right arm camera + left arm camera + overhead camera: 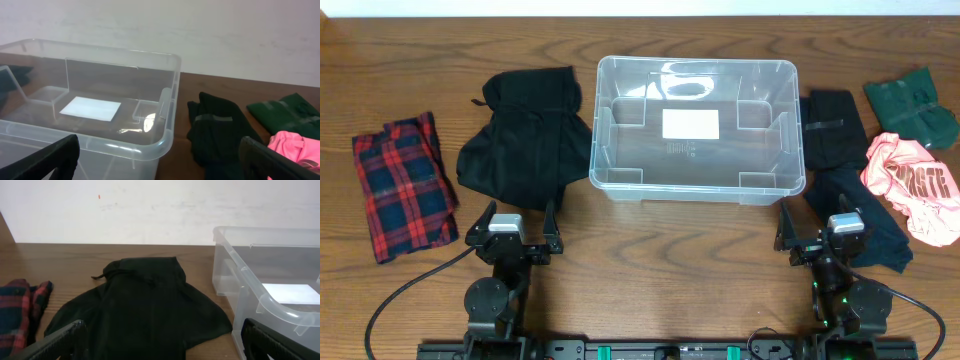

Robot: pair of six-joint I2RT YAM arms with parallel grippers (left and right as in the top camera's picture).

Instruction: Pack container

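"Fingers of the left gripper [518, 214] first: how do they stand?"

"Spread wide and empty. In the left wrist view both black fingers [60, 340] sit at the bottom corners, with a crumpled black garment [525, 140] lying on the table ahead of them. The right gripper [822, 228] is parted just as far and also holds nothing."

"Where is the large rectangular clear plastic container [696, 125]?"

"There is one. It stands upright in the middle of the table toward the far edge, ahead of both grippers and apart from them. A white label [691, 124] shows on its base."

"Count the cloth."

"On the left there are two pieces. The black garment lies just beside the container's left wall, and one red-and-navy plaid cloth [402, 183] lies farther out, near the table's left edge. On the right there is one dark green folded garment [910, 105] and one pink garment with dark lettering [915, 185]. There is also black fabric with a grey band [835, 130] just beside the container's right wall — whether it is one piece or two, I cannot tell."

"And the surface and the room?"

"It is a brown wooden table [670, 260] with a clear grain. Behind it is a plain white wall [150, 205], which shows in both wrist views."
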